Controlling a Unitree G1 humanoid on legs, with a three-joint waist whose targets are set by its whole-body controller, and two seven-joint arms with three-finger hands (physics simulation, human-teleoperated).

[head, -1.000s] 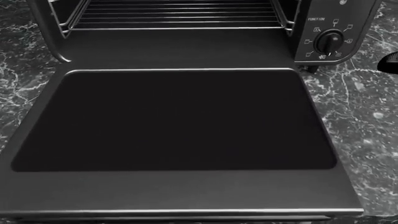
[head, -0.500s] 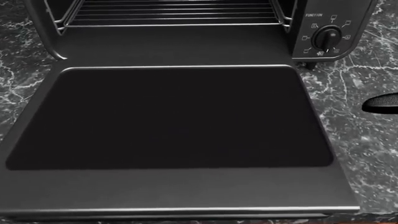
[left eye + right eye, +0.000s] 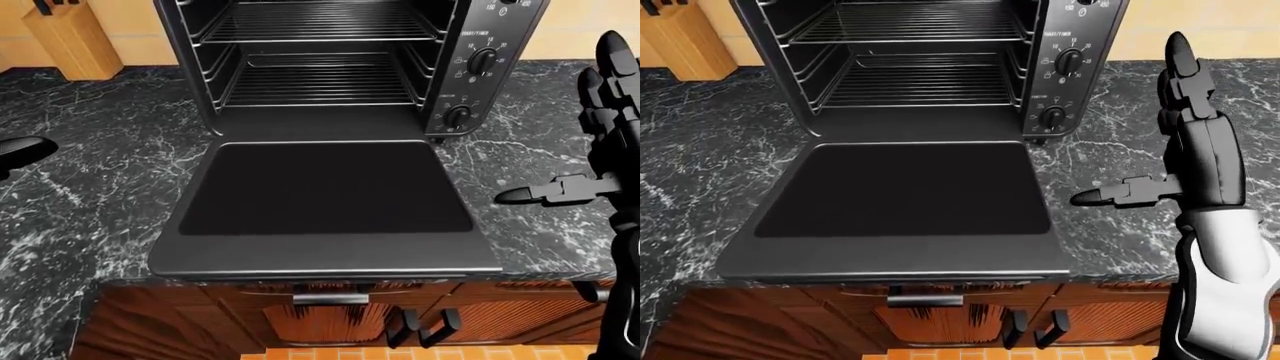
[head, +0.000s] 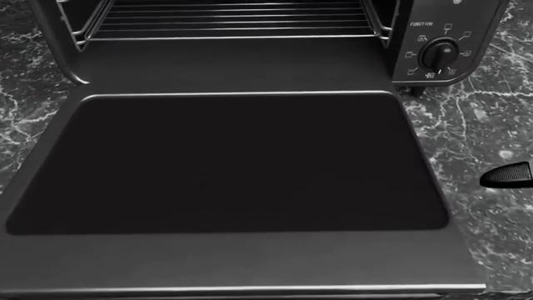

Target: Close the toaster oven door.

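Observation:
The black toaster oven (image 3: 330,60) stands on the dark marble counter with its door (image 3: 325,202) folded fully down, lying flat and reaching almost to the counter's edge. Wire racks (image 3: 920,82) show inside the open cavity. My right hand (image 3: 1160,142) is open, fingers pointing up and thumb (image 3: 1110,195) sticking left, to the right of the door and apart from it. Its thumb tip shows at the right edge of the head view (image 4: 507,175). Only a dark fingertip of my left hand (image 3: 20,150) shows at the left edge of the left-eye view, well left of the door.
Control knobs (image 3: 480,61) sit on the oven's right panel. A wooden knife block (image 3: 70,37) stands at the top left. Wooden cabinet fronts with dark handles (image 3: 425,326) lie below the counter edge. Marble counter (image 3: 90,195) shows on both sides of the door.
In the head view the right thumb tip has moved down the right edge. The picture has shifted slightly, so the camera moved a little. The door stays flat.

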